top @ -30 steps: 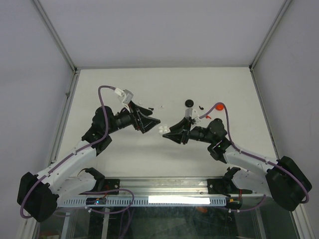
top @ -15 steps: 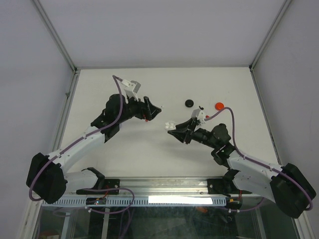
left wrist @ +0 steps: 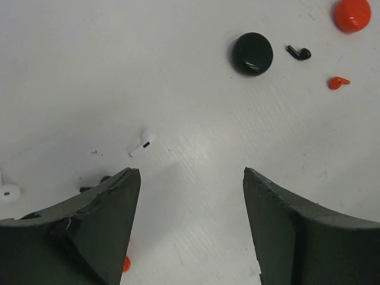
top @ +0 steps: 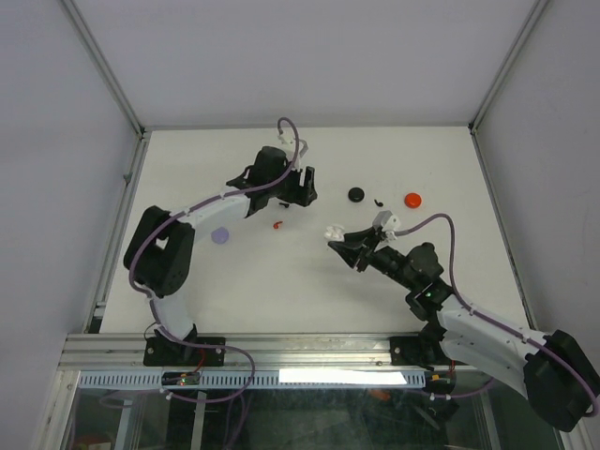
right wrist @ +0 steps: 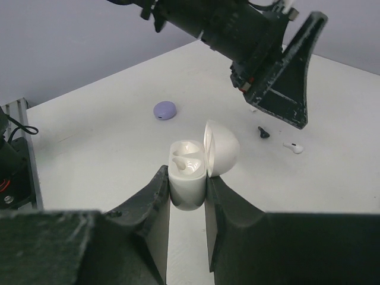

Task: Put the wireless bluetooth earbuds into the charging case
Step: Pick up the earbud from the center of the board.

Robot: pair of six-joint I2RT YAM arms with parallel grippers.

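The white charging case (right wrist: pixel 189 184) stands upright with its lid (right wrist: pixel 222 148) flipped open, and my right gripper (right wrist: pixel 187 176) is shut on its body; in the top view the case (top: pixel 333 231) is at mid-table. Its wells are empty. My left gripper (left wrist: pixel 191 178) hovers open over bare table, nothing between its fingers (left wrist: pixel 113 199). A white earbud (left wrist: pixel 141 144) lies just beyond its left finger, and another white earbud (left wrist: pixel 7 191) lies at the far left edge. In the top view the left gripper (top: pixel 302 187) is slightly left of the case.
A black case (left wrist: pixel 252 53), a black earbud (left wrist: pixel 298 53), a red earbud (left wrist: pixel 338 82) and a red case (left wrist: pixel 351 15) lie beyond the left gripper. A lavender case (top: pixel 220 235) and a second red earbud (top: pixel 277 224) lie on the left half.
My left arm has swung away from the centre toward the back of the table, uncovering the lavender case. My right gripper, still holding the open case, has shifted slightly right.
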